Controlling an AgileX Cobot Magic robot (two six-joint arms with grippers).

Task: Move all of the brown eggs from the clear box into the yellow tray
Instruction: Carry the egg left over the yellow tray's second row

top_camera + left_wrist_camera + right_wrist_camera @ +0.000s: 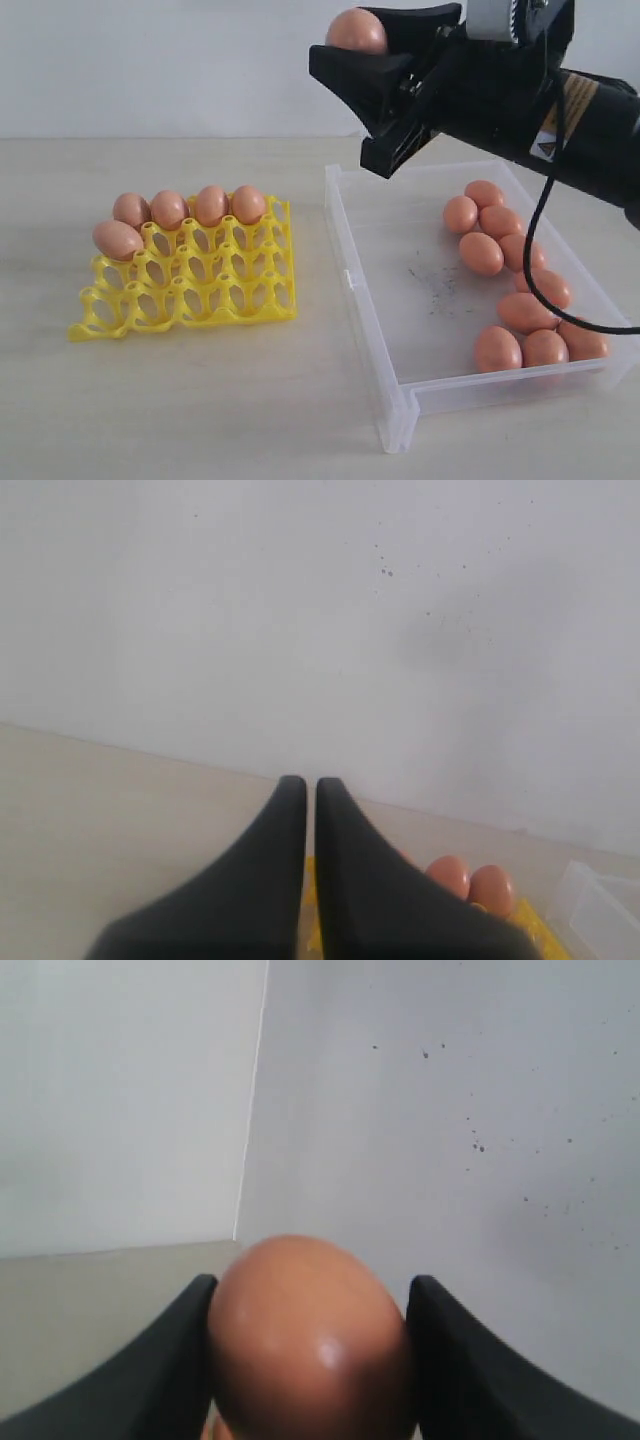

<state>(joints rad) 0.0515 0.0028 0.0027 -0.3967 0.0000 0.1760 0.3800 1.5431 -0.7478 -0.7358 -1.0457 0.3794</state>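
Observation:
My right gripper (pixel 362 55) is shut on a brown egg (pixel 357 30), raised high above the far left corner of the clear box (pixel 400 320). In the right wrist view that egg (pixel 310 1340) fills the gap between both black fingers (pixel 455 1360). Several brown eggs (pixel 500 260) lie along the right side of the box floor. The yellow tray (pixel 190 280) sits to the left with several eggs (pixel 190 208) in its far row and one (pixel 118 239) at its left edge. My left gripper (pixel 301 790) is shut and empty, with the tray's eggs (pixel 470 880) just beyond it.
The tray and box rest on a pale wooden table (pixel 200 400) against a white wall (pixel 150 60). Dark scuffs (pixel 435 285) mark the box floor. A black cable (pixel 545 240) hangs from the right arm over the box.

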